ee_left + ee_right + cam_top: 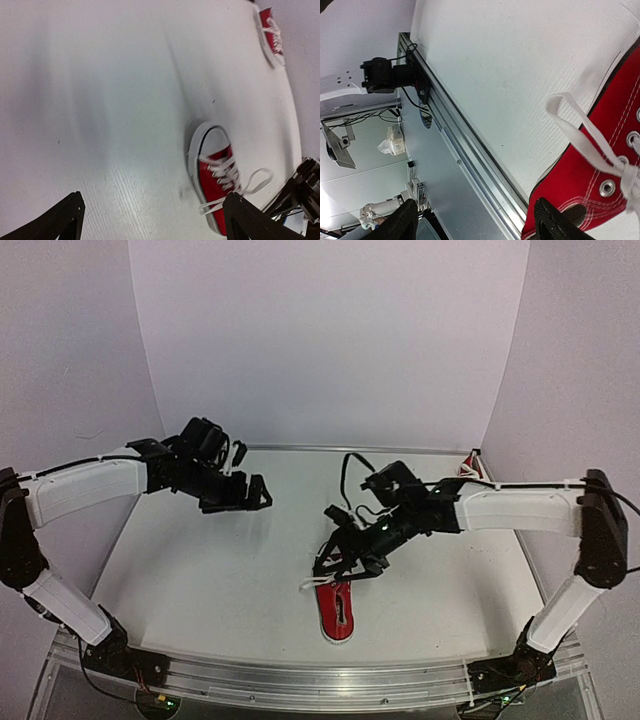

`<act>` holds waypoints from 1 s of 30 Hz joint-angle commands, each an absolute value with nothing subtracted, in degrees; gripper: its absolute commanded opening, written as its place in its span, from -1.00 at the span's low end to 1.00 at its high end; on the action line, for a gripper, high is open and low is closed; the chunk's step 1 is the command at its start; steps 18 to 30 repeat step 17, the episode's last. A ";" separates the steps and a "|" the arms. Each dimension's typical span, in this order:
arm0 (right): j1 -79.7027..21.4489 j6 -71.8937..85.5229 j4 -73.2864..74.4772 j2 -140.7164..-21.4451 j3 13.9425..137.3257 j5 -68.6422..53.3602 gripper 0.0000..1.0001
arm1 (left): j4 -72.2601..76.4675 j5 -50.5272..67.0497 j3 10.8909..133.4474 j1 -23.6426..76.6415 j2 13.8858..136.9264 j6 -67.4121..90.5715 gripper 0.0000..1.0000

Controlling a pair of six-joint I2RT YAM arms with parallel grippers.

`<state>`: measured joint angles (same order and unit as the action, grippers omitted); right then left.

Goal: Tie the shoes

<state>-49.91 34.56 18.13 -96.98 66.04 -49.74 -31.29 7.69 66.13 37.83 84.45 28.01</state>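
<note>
One red shoe [337, 612] lies at the near edge of the bench [200, 580] with its laces [225, 172] loose, its mate [470, 464] in the far right corner, the right claw [345, 562] spread wide just above the near one, perhaps brushing a lace, and the left claw [258, 495] wide and empty well apart.

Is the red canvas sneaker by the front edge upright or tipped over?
Upright: the red canvas sneaker rests on its sole, opening facing up.

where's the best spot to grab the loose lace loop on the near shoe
Probably the outer bend of the lace loop, where it sticks out past the near shoe over the table. Come from above on that side and pinch across the flat strip. There it looks clear of the canvas; nearer the eyelets it crowds against the other laces.
</note>
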 commanded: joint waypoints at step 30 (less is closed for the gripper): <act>-39.29 35.28 25.73 -69.75 52.81 -21.47 0.87 | -37.90 7.11 59.67 30.34 74.83 34.10 0.99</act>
